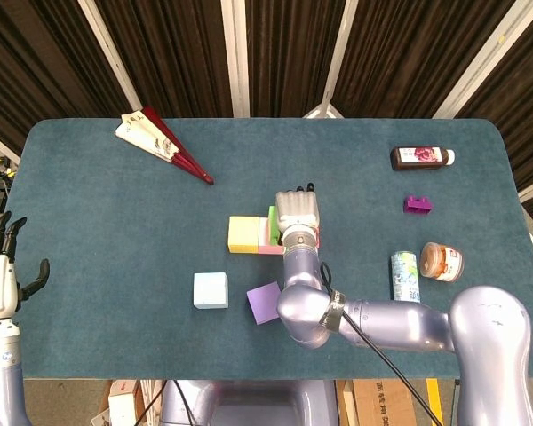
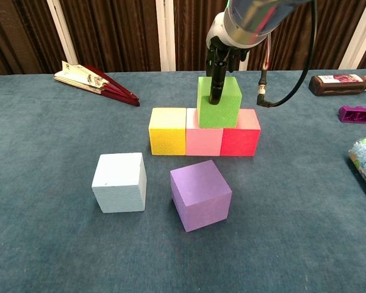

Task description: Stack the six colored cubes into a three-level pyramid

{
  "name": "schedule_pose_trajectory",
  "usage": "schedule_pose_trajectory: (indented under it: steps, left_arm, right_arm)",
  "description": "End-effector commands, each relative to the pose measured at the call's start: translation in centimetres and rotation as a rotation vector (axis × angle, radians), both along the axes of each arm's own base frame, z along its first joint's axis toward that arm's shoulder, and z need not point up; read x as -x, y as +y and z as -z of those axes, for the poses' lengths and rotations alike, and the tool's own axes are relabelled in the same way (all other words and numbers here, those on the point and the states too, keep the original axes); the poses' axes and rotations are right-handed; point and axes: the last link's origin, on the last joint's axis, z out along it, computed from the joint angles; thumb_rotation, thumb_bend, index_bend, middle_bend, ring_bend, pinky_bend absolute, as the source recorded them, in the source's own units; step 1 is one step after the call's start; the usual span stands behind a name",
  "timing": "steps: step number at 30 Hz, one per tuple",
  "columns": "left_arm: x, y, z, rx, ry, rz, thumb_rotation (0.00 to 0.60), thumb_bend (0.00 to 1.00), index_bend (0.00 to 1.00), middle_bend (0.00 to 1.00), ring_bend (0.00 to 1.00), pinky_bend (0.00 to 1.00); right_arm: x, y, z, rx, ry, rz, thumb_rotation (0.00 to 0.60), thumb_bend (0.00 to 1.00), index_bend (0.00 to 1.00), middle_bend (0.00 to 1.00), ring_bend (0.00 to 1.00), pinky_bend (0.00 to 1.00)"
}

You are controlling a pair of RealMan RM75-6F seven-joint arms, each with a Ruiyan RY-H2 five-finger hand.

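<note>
Yellow cube (image 2: 167, 131), pink cube (image 2: 203, 141) and red cube (image 2: 240, 141) stand touching in a row. A green cube (image 2: 219, 113) sits on top, straddling the pink and red ones. My right hand (image 2: 232, 36) reaches down from above and grips the green cube, with dark fingers (image 2: 216, 82) lying on its front face. In the head view my right hand (image 1: 298, 213) hides the red cube and most of the green one (image 1: 273, 217). A light blue cube (image 2: 119, 182) and a purple cube (image 2: 200, 194) lie loose in front of the row. My left hand (image 1: 0, 266) hangs open at the table's left edge.
A folded fan (image 1: 164, 146) lies at the back left. On the right are a dark bottle (image 1: 420, 158), a small purple brick (image 1: 417, 205), a can (image 1: 405, 275) lying down and a jar (image 1: 441, 263). My right forearm (image 1: 382, 324) crosses the front edge.
</note>
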Motion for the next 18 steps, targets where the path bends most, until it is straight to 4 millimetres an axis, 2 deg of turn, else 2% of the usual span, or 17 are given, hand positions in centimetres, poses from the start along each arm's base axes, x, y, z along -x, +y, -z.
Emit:
schedule_pose_trajectory:
  steps: [1,8,12,18]
  left_arm:
    - [0.0,0.01,0.02,0.001,0.0,-0.001,0.6,0.48,0.15,0.02,0.0,0.0]
    - [0.0,0.01,0.02,0.001,0.001,-0.003,0.6,0.48,0.15,0.02,0.0,0.0]
    - [0.0,0.0,0.03,0.001,0.002,-0.003,0.6,0.48,0.15,0.02,0.0,0.0]
    - [0.0,0.01,0.04,0.002,0.003,-0.004,0.6,0.48,0.16,0.02,0.0,0.0]
  right_arm:
    - [-0.01,-0.01,0.0,0.001,0.001,0.001,0.6,0.26,0.32,0.25,0.15,0.0]
    - [0.02,0.06,0.06,-0.009,-0.006,0.009,0.6,0.26,0.29,0.22,0.13,0.0]
    - [0.01,0.12,0.02,-0.019,-0.009,0.014,0.6,0.26,0.21,0.18,0.1,0.0]
    - [-0.03,0.26,-0.04,-0.032,-0.007,0.019,0.6,0.26,0.14,0.14,0.07,0.0]
